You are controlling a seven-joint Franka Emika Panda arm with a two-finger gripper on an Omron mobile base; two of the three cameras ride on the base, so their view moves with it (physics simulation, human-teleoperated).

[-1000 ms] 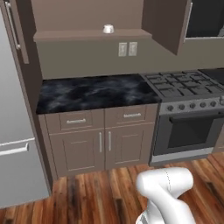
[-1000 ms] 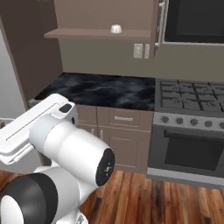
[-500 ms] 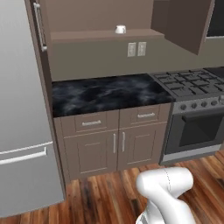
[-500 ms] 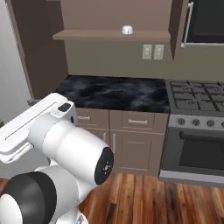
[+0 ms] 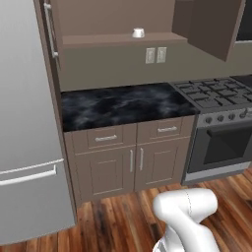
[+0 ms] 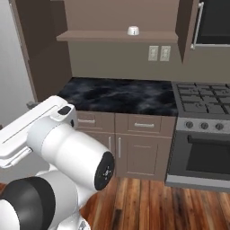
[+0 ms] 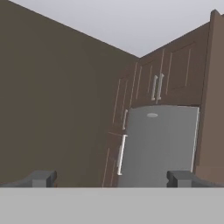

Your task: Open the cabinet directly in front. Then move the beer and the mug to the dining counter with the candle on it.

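A: Cabinet [image 5: 147, 19] stands open above the black counter [image 5: 123, 106]; its right door [image 5: 211, 24] swings out toward the stove [image 5: 216, 93], and its left door [image 5: 49, 29] lies edge-on beside the fridge [image 5: 24, 123].
B: And the mug [image 5: 138, 33]?
A: Small and white, alone on the bare shelf [image 6: 117, 37], set back from the front lip, with free shelf to either side. From the right base view the mug [image 6: 132, 30] sits a little right of centre, well apart from both doors.
B: Room below?
A: The counter top is bare from the fridge side to the stove edge. Wood floor [image 5: 113, 221] lies open between the base units [image 5: 128, 160] and the arm [image 5: 189, 221].
B: End effector?
A: The end effector [image 7: 111, 178] is spread wide with nothing between the fingertips [image 7: 41, 178]. It faces a grey fridge [image 7: 157, 144] set among tall brown units [image 7: 148, 83], with a plain wall on the left.
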